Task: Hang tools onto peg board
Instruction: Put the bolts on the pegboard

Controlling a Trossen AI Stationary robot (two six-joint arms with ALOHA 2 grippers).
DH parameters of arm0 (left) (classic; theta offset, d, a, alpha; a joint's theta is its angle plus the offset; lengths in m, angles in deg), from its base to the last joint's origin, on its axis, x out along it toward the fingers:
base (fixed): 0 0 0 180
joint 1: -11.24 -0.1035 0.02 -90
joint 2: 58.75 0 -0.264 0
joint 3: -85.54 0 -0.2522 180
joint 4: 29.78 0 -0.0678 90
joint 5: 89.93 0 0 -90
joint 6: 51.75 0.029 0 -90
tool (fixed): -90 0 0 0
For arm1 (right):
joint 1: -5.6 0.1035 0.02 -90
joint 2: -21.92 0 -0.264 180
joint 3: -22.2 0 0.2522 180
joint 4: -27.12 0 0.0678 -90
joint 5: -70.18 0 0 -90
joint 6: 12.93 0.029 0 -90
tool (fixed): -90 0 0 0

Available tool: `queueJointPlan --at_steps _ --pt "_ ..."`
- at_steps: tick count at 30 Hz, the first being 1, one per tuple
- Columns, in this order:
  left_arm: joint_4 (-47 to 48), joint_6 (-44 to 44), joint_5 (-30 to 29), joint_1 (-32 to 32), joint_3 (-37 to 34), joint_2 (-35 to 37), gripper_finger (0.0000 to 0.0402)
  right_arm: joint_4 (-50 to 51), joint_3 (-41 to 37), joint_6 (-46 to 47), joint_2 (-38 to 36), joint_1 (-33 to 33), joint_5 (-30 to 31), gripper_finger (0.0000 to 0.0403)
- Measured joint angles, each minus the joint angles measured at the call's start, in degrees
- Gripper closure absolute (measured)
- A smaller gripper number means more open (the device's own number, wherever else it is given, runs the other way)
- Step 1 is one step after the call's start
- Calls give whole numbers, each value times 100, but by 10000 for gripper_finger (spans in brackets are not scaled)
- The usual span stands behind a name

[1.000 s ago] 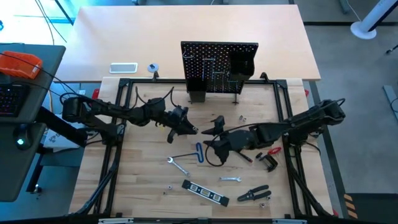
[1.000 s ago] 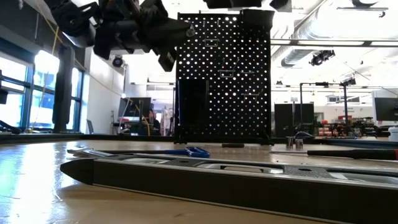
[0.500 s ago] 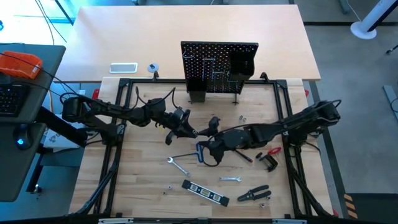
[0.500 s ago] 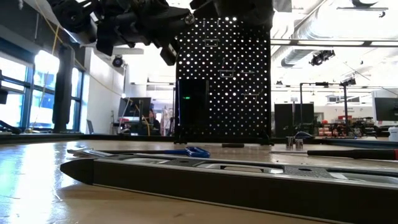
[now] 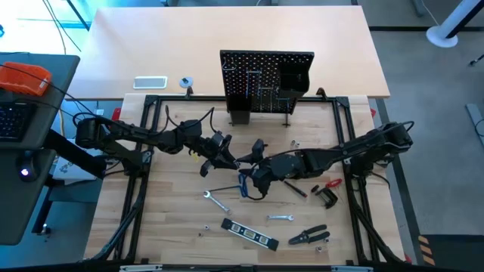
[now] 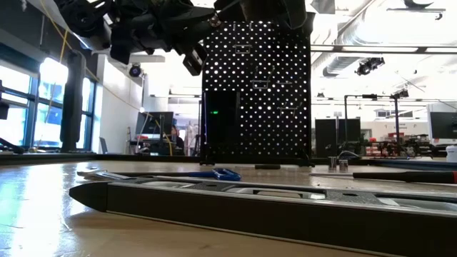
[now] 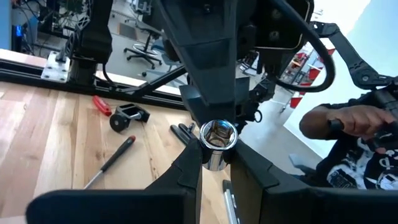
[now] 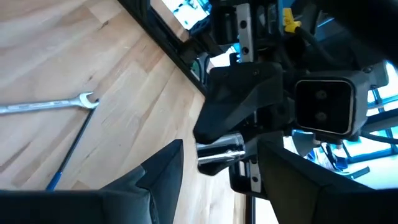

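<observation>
Currently my left pincer [image 7: 214, 163] grips a chrome socket [image 7: 217, 138]; my right pincer [image 8: 214, 163] stands released around it. I align squarely, then clench.

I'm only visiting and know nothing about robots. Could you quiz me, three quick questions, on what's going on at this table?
1. True or false: the left gripper is shut on a silver socket.
2. Fill in: the right gripper, close to that socket, has its jaws ____.
3. Where is the level? A) hanging up, B) lying on the table, C) held by the right gripper.

Key: 1 true; 2 open; 3 B.
</observation>
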Motion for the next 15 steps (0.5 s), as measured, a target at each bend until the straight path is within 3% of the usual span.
queueJointPlan --at_steps 9,15 --pt "0 -40 50 11 -2 0 358 -194 0 -3 55 -48 -222 206" --pt "24 -44 48 55 -10 -4 358 -394 2 -205 323 -82 -225 250"
